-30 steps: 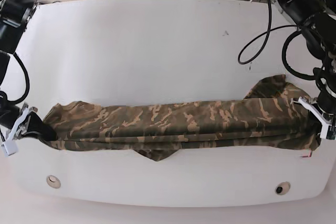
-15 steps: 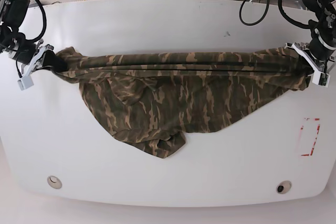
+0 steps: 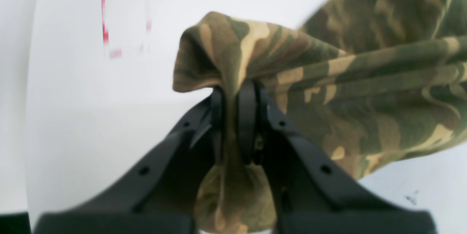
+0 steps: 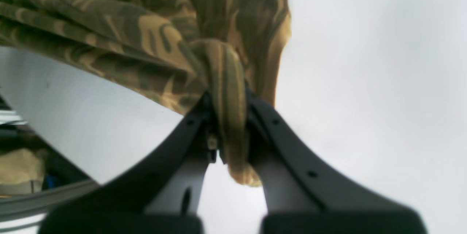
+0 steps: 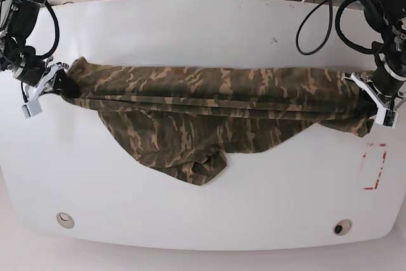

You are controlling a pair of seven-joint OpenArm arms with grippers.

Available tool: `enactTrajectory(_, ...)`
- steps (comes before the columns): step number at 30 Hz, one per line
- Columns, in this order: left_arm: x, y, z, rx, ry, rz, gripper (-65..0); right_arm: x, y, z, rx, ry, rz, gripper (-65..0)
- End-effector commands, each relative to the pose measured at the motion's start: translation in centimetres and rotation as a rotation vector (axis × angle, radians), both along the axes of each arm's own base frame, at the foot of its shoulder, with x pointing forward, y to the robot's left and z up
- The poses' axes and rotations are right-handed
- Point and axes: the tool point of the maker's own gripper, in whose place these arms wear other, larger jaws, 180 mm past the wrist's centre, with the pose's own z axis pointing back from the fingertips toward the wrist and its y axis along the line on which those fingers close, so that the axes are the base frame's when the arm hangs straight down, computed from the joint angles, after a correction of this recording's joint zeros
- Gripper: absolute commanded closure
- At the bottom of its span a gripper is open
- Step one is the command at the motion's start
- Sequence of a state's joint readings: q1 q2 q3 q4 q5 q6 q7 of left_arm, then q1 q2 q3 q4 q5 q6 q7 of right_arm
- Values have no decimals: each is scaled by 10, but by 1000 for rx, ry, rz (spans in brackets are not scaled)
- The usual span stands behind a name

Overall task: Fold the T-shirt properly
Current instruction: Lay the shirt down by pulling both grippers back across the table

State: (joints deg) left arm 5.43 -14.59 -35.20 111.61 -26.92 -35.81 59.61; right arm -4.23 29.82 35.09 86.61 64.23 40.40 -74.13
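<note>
The camouflage T-shirt [image 5: 203, 103] is stretched across the white table between my two grippers, with a loose part trailing toward the front. My left gripper [image 5: 376, 101] is shut on the shirt's right end; in the left wrist view the fingers [image 3: 248, 124] pinch a bunch of cloth [image 3: 328, 81]. My right gripper [image 5: 47, 82] is shut on the shirt's left end; in the right wrist view the fingers [image 4: 255, 117] clamp a fold of cloth [image 4: 226, 81].
The white table [image 5: 203, 30] has a red-outlined rectangle mark [image 5: 374, 166] at the right, also in the left wrist view [image 3: 105, 15]. Two round holes [image 5: 63, 220] [image 5: 341, 227] sit near the front edge. Cables and equipment lie behind the table.
Both grippers carried the stretched shirt from the front of the table to the back, then slightly down and forward. The shirt is still held stretched over the table.
</note>
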Motion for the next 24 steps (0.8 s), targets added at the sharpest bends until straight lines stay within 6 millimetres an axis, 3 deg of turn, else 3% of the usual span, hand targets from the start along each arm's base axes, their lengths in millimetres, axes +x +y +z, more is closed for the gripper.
enactTrajectory(1, 0, 15, 7, 49, -6, 48, -3, 7, -19, 11, -97, -29, -34, 0)
enactTrajectory(11, 19, -9, 13, 69, -74, -22, -1, 31, -16, 19, -431, -158, -119, 0)
enactTrajectory(18, 30, -19, 20, 92, -129, -55, -1, 51, -13, 24, -562, -264, -206, 0)
enactTrajectory(24, 55, -22, 54, 99, -231, -60, -1, 79, -12, 55, -614, -330, -237, 0)
